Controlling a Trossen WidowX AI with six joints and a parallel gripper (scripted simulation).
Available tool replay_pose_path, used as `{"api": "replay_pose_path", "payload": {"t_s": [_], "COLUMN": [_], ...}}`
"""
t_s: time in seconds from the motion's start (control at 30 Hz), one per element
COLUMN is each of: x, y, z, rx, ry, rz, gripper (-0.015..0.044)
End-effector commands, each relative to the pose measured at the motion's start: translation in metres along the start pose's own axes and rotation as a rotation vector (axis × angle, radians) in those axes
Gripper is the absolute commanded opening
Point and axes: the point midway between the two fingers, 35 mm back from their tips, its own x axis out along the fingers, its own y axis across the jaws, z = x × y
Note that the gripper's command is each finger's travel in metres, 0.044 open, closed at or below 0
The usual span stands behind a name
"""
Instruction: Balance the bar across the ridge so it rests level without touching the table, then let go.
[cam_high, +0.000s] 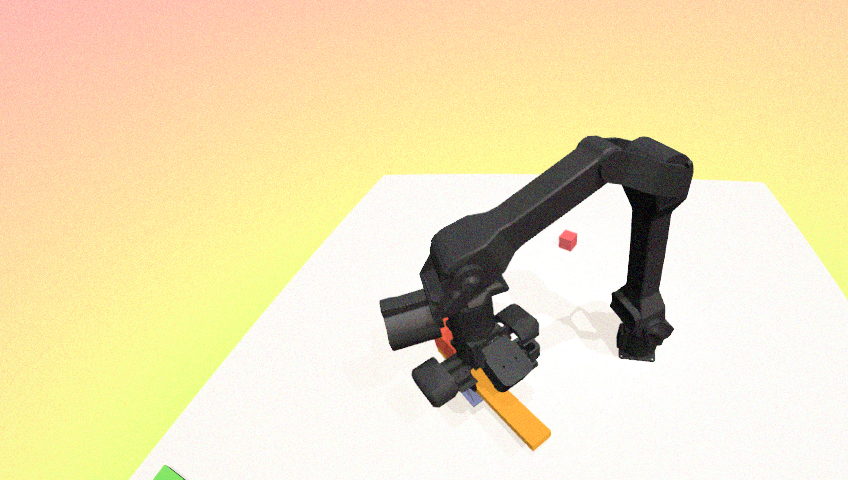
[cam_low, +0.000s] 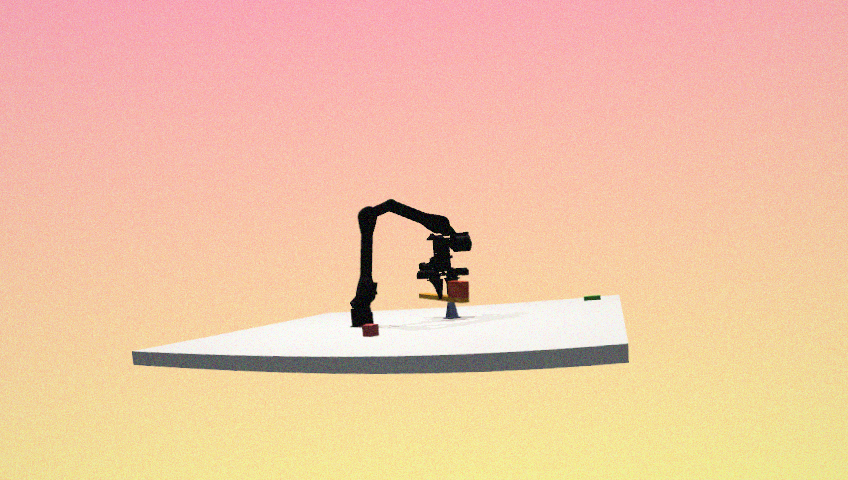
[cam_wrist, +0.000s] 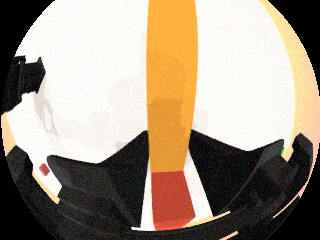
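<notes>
The orange bar (cam_high: 514, 413) (cam_low: 429, 295) (cam_wrist: 172, 75) carries a red block (cam_high: 444, 340) (cam_low: 458, 289) (cam_wrist: 172, 197) on one end. My gripper (cam_high: 479, 380) (cam_low: 441, 296) (cam_wrist: 168, 135) points down and is shut on the bar, one finger on each side, nearer the block end. The bar is held above the table. In the exterior view it slopes slightly down toward the block. The blue-grey ridge (cam_high: 473, 396) (cam_low: 452, 310) stands under the bar, its top at or just below the bar's underside; contact cannot be told. The wrist view does not show the ridge.
A loose red cube (cam_high: 567, 240) (cam_low: 370, 330) (cam_wrist: 44, 169) lies on the white table (cam_high: 333, 297) (cam_low: 535, 333), away from the bar. A green flat piece (cam_high: 167, 474) (cam_low: 592, 297) lies near a table edge. The arm's base (cam_high: 636, 347) (cam_low: 361, 317) stands on the table.
</notes>
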Motion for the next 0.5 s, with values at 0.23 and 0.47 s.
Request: {"api": "replay_pose_path", "payload": {"t_s": [0.23, 0.47], "x": [0.0008, 0.0013], "y": [-0.0006, -0.0006], "z": [-0.0004, -0.0004], "rx": [0.0, 0.0], "ry": [0.001, 0.001], "rz": [-0.003, -0.003], "gripper": [0.0, 0.0]}}
